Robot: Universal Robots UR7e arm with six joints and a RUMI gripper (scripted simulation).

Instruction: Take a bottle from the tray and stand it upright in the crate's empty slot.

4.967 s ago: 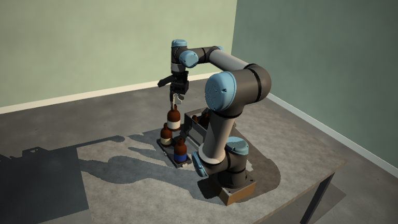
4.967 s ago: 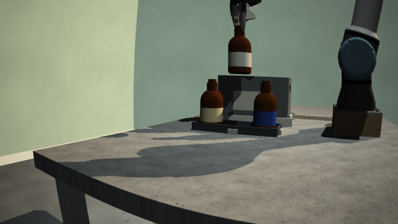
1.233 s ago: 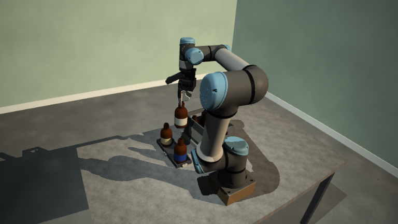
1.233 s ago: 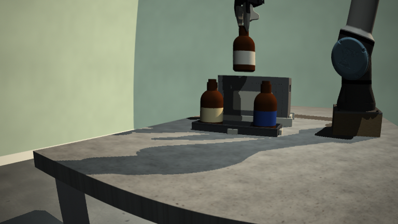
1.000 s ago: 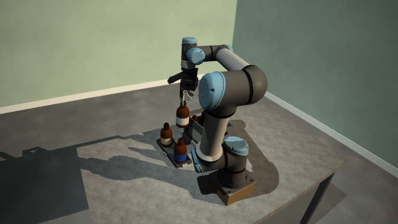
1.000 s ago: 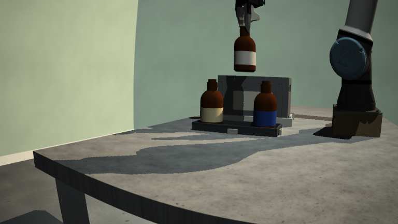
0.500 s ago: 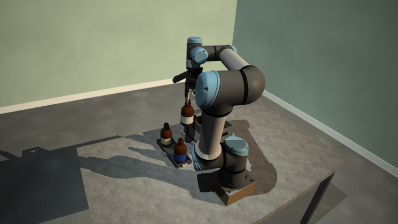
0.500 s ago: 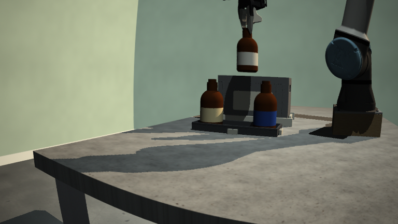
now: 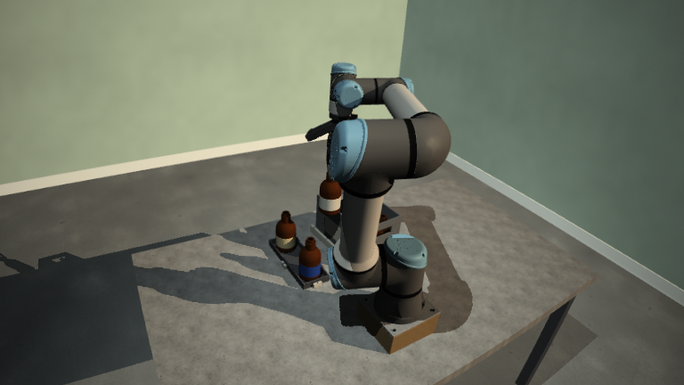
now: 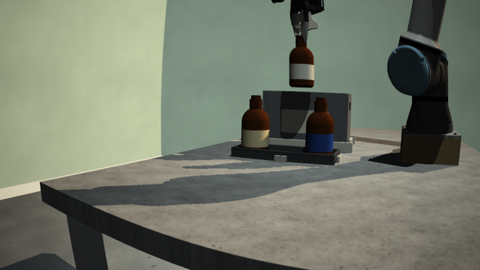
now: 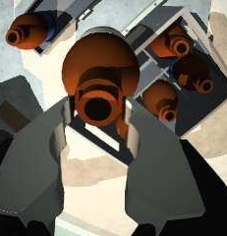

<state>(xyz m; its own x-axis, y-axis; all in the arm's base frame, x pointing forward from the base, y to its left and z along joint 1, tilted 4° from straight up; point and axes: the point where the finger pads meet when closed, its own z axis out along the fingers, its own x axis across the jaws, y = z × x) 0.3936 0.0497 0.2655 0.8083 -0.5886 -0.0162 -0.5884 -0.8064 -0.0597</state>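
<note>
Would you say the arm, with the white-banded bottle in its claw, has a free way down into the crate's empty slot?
Probably yes. The claw holds the white-banded bottle upright by the neck, clear above the crate. Nothing lies between them, though the bottle may need shifting to line up with the empty slot.

Your gripper (image 11: 95, 129) has matt grey fingers; the bottle (image 10: 300, 64) it clamps looks like smooth brown glass with a white paper-like band. Below it, the counter (image 10: 318, 214) looks like rough, mottled stone.

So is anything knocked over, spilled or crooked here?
Nothing stands out. The brown white-banded bottle hangs upright from the gripper above the grey crate; the cream-banded bottle and blue-banded bottle stand upright on the dark tray.
</note>
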